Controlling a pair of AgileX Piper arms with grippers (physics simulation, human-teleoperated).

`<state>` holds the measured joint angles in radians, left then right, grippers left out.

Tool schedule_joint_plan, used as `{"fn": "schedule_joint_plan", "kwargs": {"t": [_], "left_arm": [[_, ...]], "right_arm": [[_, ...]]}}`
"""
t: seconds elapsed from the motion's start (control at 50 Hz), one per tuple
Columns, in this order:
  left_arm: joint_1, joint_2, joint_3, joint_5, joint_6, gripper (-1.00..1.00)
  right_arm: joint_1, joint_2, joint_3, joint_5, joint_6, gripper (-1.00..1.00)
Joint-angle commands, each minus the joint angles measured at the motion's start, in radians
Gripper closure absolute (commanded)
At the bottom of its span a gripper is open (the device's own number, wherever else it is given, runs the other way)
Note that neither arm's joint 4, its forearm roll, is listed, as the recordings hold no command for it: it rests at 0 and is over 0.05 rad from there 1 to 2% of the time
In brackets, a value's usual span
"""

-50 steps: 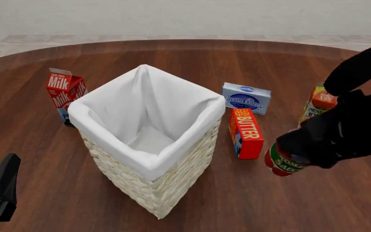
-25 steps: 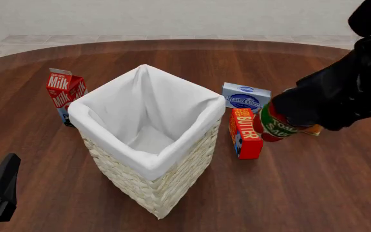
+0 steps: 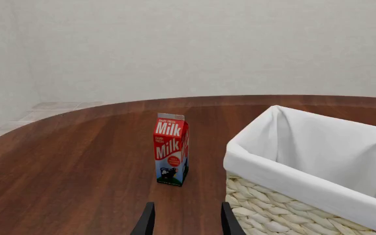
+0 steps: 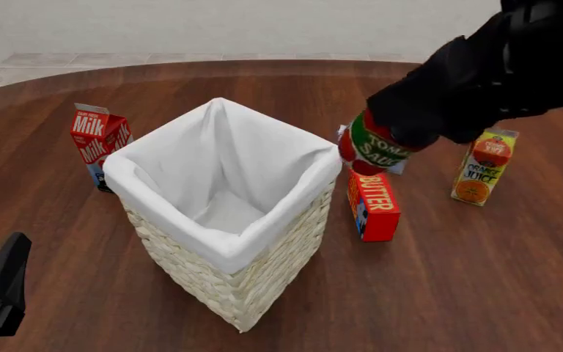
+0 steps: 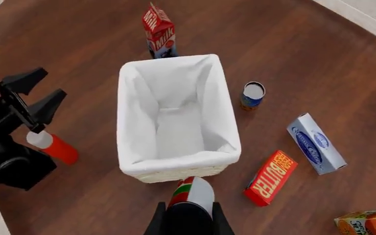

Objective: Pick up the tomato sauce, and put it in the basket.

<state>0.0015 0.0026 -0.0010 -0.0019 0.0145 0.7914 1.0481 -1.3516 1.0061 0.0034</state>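
Dark wood table [image 4: 516, 293] carries everything. Right gripper [image 5: 186, 215] clamps the can [image 4: 374, 144] aloft just outside the basket's [image 4: 262, 271] right rim, tilted toward the opening, probably to clear the lining. Left gripper [image 3: 185, 221] idles with fingers parted near the front-left edge, empty.

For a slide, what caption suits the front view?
Right pincer carries the tomato sauce above the table, just beside the basket rim.
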Motion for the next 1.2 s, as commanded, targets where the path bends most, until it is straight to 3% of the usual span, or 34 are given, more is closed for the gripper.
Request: {"fn": "schedule_joint_plan", "kwargs": {"t": [0.02, 0.34, 0.76, 1.2], "left_arm": [[0.0, 0.0, 0.0, 0.0, 0.0, -1.0], [0.0, 0.0, 0.0, 0.0, 0.0, -1.0], [0.0, 0.0, 0.0, 0.0, 0.0, -1.0], [0.0, 0.0, 0.0, 0.0, 0.0, -1.0]], "right_arm": [[0.032, 0.061, -0.067, -0.02, 0.021, 1.0], [0.053, 0.15, -0.144, -0.062, -0.009, 1.0], [0.063, 0.279, -0.255, -0.101, 0.061, 1.0], [0.072, 0.369, -0.258, -0.167, 0.08, 1.0]]}}
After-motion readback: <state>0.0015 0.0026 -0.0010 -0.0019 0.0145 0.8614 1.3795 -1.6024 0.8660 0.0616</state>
